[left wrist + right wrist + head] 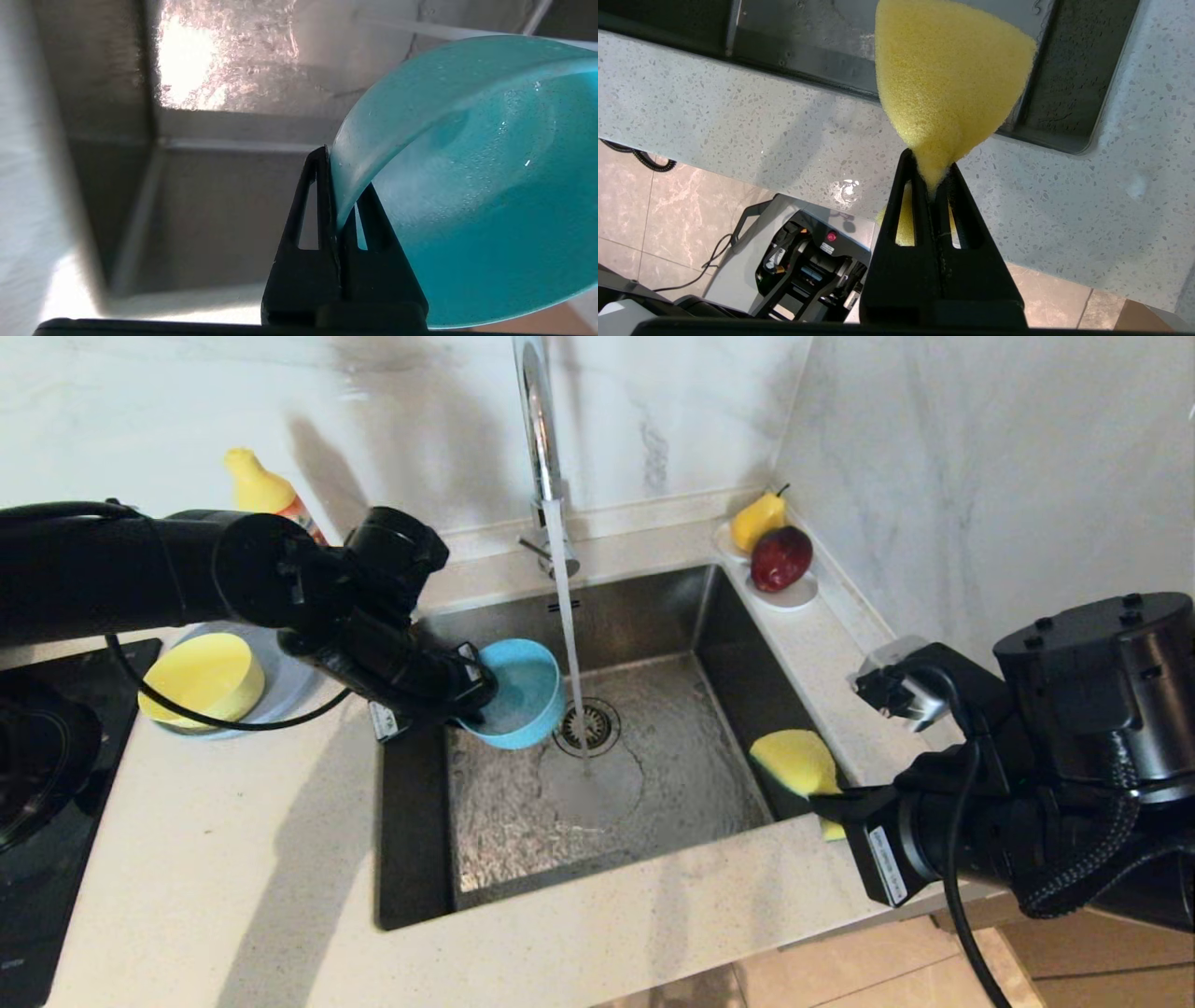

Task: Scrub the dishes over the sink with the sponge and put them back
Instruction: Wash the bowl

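My left gripper [474, 693] is shut on the rim of the small teal-blue bowl [519, 695], holding it tilted over the sink [653, 616] just left of the water stream; the wrist view shows the rim [345, 186] pinched between my fingers. My right gripper [826, 800] is shut on the yellow sponge [795, 761] at the sink's front right corner, and the sponge [952, 79] bulges beyond my fingertips. The pale yellow bowl [203, 677] sits on the grey-blue plate [285, 686] on the counter to the left of the sink.
Water runs from the chrome faucet [540, 439] onto the basin floor near the drain [588, 728]. A yellow-capped bottle [261, 490] stands behind my left arm. A white dish [794, 595] with a pear and a red fruit sits at the back right. A black cooktop [47, 756] is at far left.
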`<state>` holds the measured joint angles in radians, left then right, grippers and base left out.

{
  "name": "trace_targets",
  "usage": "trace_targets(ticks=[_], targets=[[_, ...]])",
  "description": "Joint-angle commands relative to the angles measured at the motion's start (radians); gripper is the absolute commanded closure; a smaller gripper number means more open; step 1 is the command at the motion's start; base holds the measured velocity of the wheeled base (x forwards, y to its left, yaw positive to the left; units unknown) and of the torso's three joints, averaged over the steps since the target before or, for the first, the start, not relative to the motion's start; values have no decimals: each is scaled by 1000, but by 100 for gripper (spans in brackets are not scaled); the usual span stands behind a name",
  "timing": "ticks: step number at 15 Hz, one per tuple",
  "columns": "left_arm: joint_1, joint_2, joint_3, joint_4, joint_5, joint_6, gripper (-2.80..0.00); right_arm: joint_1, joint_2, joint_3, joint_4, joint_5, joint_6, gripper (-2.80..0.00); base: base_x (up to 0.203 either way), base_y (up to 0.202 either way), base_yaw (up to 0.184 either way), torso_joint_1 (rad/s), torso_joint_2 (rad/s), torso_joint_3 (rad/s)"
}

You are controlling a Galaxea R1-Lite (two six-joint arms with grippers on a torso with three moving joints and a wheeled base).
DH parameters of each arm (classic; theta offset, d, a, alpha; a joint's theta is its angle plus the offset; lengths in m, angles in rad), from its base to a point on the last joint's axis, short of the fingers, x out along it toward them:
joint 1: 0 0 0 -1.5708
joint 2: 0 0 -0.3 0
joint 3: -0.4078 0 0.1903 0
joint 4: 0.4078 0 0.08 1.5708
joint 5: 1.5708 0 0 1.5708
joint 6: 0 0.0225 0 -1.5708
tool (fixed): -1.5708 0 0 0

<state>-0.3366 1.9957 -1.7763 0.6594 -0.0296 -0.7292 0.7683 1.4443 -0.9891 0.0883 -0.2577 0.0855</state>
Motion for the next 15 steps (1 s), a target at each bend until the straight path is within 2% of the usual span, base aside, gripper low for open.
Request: trace_targets(ticks=[1, 3, 4, 6, 9, 11, 15], targets=[[-18, 53, -39, 3, 2, -33, 0, 0, -4, 1, 1, -2, 0, 0, 0, 0, 0, 0, 0, 0], [-39, 96, -93, 3, 33, -62, 0, 0, -5, 1, 1, -2, 0, 0, 0, 0, 0, 0, 0, 0], [-58, 116, -103, -10, 78, -69, 0, 0, -11, 1, 1, -2, 0, 0, 0, 0, 0, 0, 0, 0], [-79, 143, -104, -80, 130, -75, 0, 0, -15, 1, 1, -2, 0, 0, 0, 0, 0, 0, 0, 0], [-88, 162, -104, -100, 134, -78, 0, 0, -18, 9, -1, -2, 0, 0, 0, 0, 0, 0, 0, 0], [-87, 176, -104, -127, 138, -109, 0, 0, -19, 12, -1, -2, -1, 0, 0, 0, 0, 0, 0, 0], [-91, 185, -104, -131, 137, -111, 0, 0, -24, 12, -1, -2, -1, 0, 0, 0, 0, 0, 0, 0]])
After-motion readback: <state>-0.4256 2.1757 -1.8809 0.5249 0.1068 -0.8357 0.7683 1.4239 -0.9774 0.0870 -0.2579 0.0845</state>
